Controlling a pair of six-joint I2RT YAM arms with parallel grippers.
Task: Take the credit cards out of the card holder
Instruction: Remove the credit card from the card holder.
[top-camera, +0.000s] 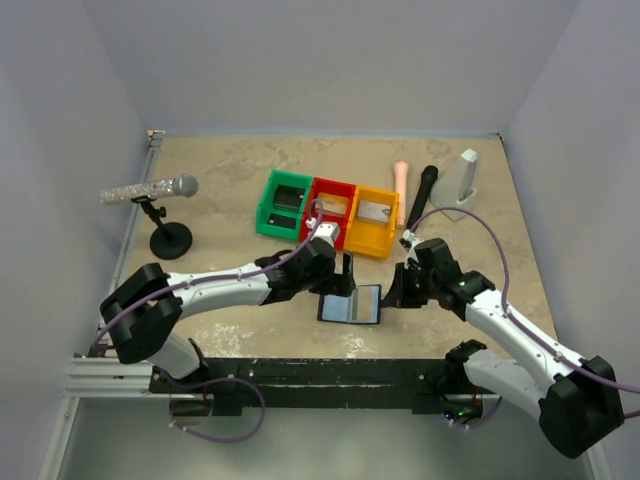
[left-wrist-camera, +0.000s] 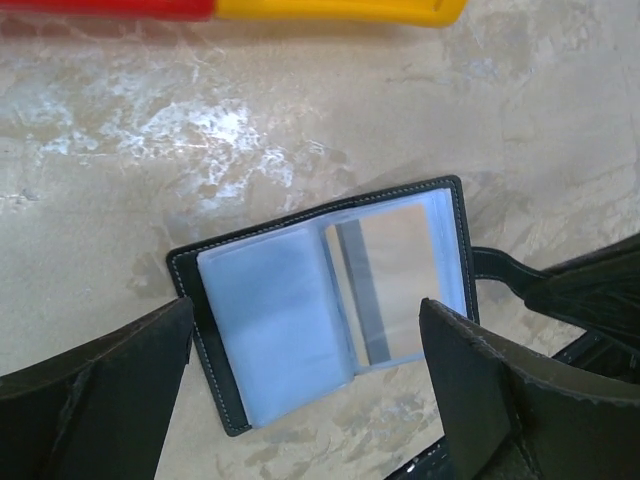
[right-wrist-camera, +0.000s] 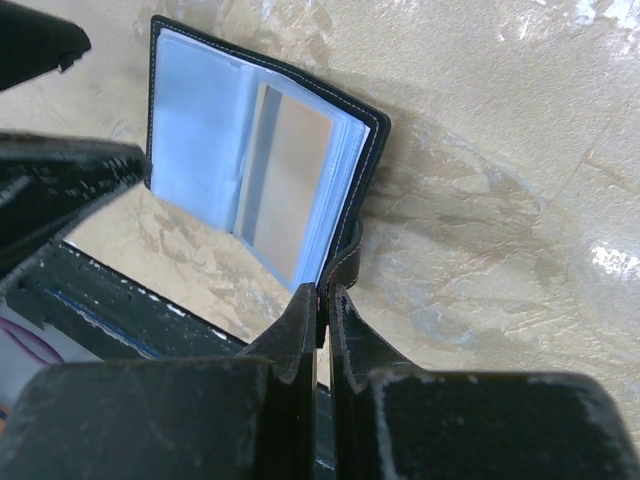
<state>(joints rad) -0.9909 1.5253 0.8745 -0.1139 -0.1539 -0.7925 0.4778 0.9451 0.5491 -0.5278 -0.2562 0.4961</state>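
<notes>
The card holder (left-wrist-camera: 275, 330) is showing a black cover with pale stitching along its rim and soft grey-blue sleeves inside, and the tan card (left-wrist-camera: 400, 270) is showing a grey stripe down one side. The table (left-wrist-camera: 200, 130) is looking mottled beige, marble-like, while the green bin (top-camera: 265, 210), red bin (top-camera: 335, 184) and yellow bin (top-camera: 368, 243) are standing out bright
</notes>
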